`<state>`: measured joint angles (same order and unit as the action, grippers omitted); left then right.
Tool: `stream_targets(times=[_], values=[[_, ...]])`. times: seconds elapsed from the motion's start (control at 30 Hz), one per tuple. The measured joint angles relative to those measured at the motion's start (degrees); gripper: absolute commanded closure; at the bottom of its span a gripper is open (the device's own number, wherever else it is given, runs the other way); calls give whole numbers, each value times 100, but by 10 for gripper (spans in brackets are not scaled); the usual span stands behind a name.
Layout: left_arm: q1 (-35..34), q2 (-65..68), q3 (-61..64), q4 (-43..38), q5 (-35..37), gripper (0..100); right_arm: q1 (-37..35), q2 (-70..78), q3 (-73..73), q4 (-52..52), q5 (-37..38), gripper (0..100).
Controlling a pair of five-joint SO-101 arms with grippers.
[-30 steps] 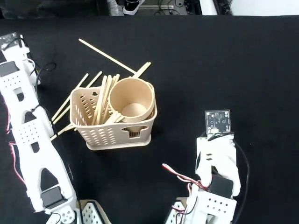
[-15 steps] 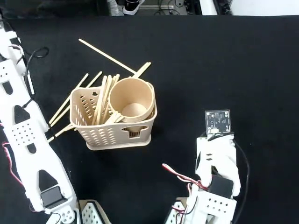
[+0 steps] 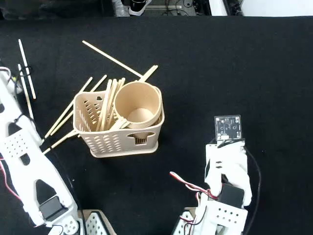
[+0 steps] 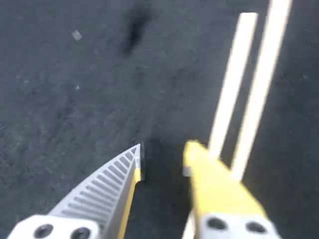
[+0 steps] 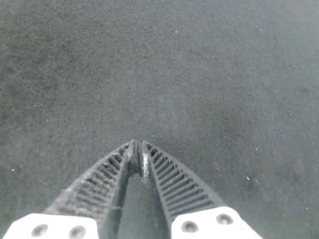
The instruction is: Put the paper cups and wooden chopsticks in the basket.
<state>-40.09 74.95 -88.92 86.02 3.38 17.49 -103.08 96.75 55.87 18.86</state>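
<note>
Drawing back, the spread left hand (image 4: pixel 162 154) uncovers 2 loose chopsticks (image 4: pixel 230 84) left of the basket (image 3: pixel 120 139), seemingly its next pickup.

No legible txt, labels, nos. or signs on anything in view.

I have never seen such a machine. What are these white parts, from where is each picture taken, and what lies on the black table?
These are two white robot arms, each ending in a two-finger gripper. One picture looks down from above the black table; the other two come from cameras on the wrists. A beige plastic basket holds stacked tan paper cups and several wooden chopsticks; more lie beside it. The left gripper is open and empty, next to two loose chopsticks. The right gripper is shut, holding nothing.
</note>
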Motion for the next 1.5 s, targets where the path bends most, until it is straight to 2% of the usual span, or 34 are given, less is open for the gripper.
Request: stream_targets(times=[0.33,0.63,0.93,1.0,1.17,1.3,1.5], values=[[53,255,9,-273,149,762,0,0,0,0,0,984],[229,158,-369,237,185,762,0,0,0,0,0,984],[475,466,-343,-448,554,763,0,0,0,0,0,984],[475,563,-325,-580,563,790,0,0,0,0,0,984],[492,835,-466,-738,492,971,0,0,0,0,0,984],[527,949,-440,-756,334,971,0,0,0,0,0,984],[501,818,-633,70,316,972,0,0,0,0,0,984]])
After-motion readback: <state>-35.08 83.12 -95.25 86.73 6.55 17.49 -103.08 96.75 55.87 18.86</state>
